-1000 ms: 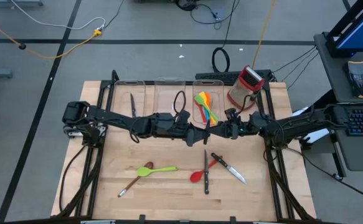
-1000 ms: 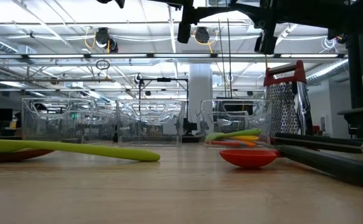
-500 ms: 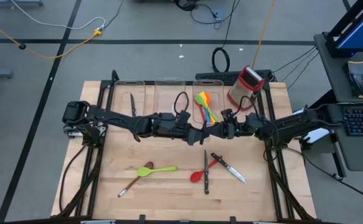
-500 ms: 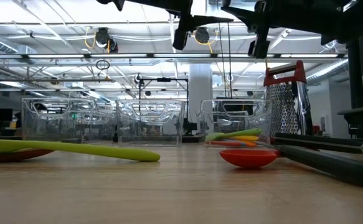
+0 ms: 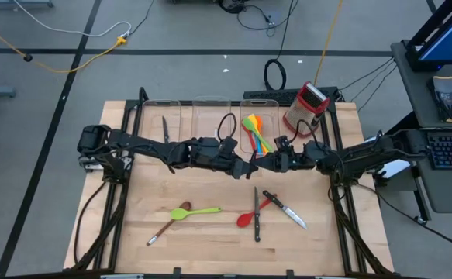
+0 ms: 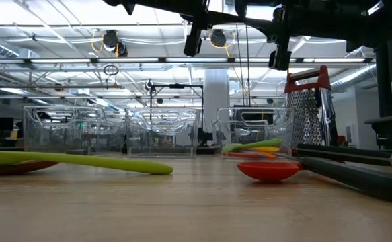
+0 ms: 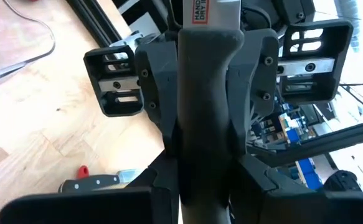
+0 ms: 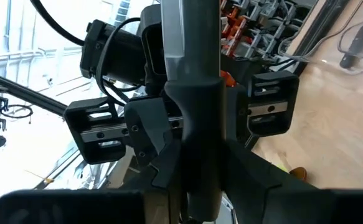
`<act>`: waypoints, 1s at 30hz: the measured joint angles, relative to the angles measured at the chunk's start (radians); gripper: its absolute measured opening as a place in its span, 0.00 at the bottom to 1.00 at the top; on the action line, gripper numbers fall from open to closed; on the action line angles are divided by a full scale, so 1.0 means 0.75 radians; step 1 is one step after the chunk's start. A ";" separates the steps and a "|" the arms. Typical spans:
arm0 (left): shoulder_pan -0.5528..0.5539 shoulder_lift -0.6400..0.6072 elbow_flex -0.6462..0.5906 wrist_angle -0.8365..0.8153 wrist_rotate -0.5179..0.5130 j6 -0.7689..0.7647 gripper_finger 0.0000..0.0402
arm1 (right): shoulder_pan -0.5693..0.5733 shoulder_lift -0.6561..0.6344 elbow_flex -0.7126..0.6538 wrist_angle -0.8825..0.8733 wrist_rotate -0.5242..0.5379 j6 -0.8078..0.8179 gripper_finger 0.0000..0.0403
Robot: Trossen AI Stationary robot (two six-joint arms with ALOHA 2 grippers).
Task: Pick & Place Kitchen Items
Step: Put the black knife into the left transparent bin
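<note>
A black-handled steel knife is held high over the middle of the table, its stickered blade past the handle. My left gripper reaches in from the table's left and my right gripper from the right. They meet head-on and both are shut on the knife. On the table near the front lie a green spatula, a brown spoon, a red spoon and two black-handled knives. My left gripper pinches the knife's black handle between its two fingers, coming in about level from the table's left, fingers across the handle. The knife is lifted clear of the table. My right gripper pinches the same handle between its two fingers, coming in about level from the table's right, fingers across the handle, directly opposite the left gripper's fingers.
Three clear bins stand along the far edge: the left one holds a knife, the middle one, the right one holds colourful utensils. A red-and-steel box grater stands at the far right. Bare wood lies at the near left and right.
The two grippers, meeting over the middle of the table, have come down a little together with the knife, which stays lifted clear.
</note>
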 joint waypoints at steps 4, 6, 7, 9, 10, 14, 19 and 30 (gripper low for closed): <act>0.001 0.000 0.000 -0.001 0.001 0.009 0.22 | 0.000 0.000 0.000 -0.002 -0.004 -0.002 0.22; 0.001 0.000 0.000 -0.003 0.002 0.009 0.22 | 0.000 0.000 0.000 -0.002 -0.005 -0.002 0.22; 0.001 0.000 0.000 -0.007 0.003 0.010 0.22 | 0.000 0.000 0.000 -0.003 -0.005 -0.002 0.23; 0.001 0.000 0.001 -0.022 0.005 0.020 0.22 | 0.000 0.000 0.002 -0.007 -0.007 0.003 0.28; 0.001 0.000 0.001 -0.028 0.005 0.024 0.22 | 0.001 0.000 0.002 -0.008 -0.009 0.009 0.31; 0.001 0.001 0.001 -0.035 0.016 0.023 0.22 | 0.001 0.000 0.003 -0.001 -0.017 0.010 0.42; 0.002 0.001 0.001 -0.072 0.035 0.022 0.22 | 0.002 0.000 0.004 -0.015 -0.018 0.010 0.51; 0.011 -0.095 -0.005 -0.387 0.031 0.062 0.22 | 0.004 -0.005 0.008 -0.093 -0.032 0.033 0.53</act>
